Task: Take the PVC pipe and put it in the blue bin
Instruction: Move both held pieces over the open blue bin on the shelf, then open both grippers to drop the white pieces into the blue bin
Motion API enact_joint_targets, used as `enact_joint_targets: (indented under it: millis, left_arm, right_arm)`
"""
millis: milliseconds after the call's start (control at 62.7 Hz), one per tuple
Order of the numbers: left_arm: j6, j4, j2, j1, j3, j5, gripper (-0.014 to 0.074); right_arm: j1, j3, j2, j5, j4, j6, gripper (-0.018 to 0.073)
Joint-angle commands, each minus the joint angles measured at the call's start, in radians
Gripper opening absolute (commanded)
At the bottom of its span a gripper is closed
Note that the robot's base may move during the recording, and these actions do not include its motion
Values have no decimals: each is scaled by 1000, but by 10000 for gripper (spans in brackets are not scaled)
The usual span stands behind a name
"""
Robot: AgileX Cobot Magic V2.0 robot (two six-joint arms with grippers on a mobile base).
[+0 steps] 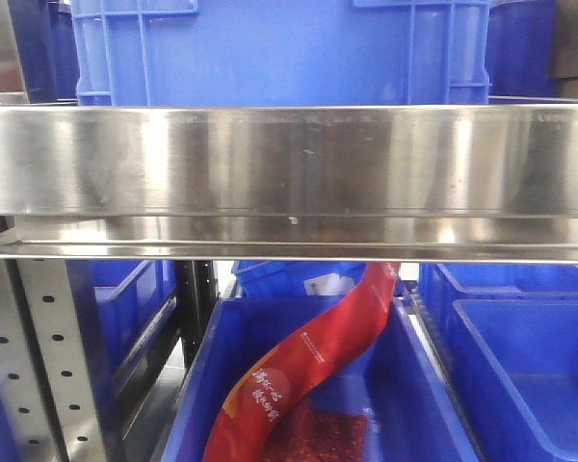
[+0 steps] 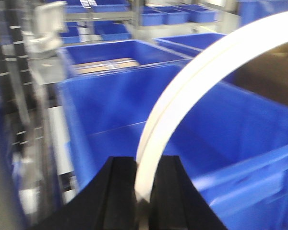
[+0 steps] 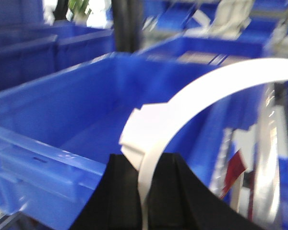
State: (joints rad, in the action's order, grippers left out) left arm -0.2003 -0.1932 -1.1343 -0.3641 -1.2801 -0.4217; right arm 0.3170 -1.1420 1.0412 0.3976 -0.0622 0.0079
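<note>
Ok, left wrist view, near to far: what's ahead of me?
The left gripper shut on the pipe → open blue bin → second bin with tan contents → small bins farthest back.

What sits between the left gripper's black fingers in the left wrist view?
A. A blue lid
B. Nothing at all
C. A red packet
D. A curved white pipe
D: the left gripper is closed on the white, arc-shaped PVC pipe, with a blue bin behind it.
</note>
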Motion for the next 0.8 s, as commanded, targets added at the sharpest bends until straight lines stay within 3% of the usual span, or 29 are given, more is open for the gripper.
enact_joint_targets:
  millis: [0,430,526,781]
  left_arm:
    - [2,0,-81,-20,-125,-59,-111]
    - [174,-3,-550,-18,-710,-397,-111]
    - [187,-3,-619,-14,-772,-404,-111]
    - [187,-3,-698,-14,-795,-356,-111]
  right_arm:
    - [25,-116,91,54,7,-8,-167]
    - [35,-710,538,482,-63,-8,-167]
    - [35,-807,616,553,-65,-8,-167]
    - [35,-880,726,546,-65,-8,-167]
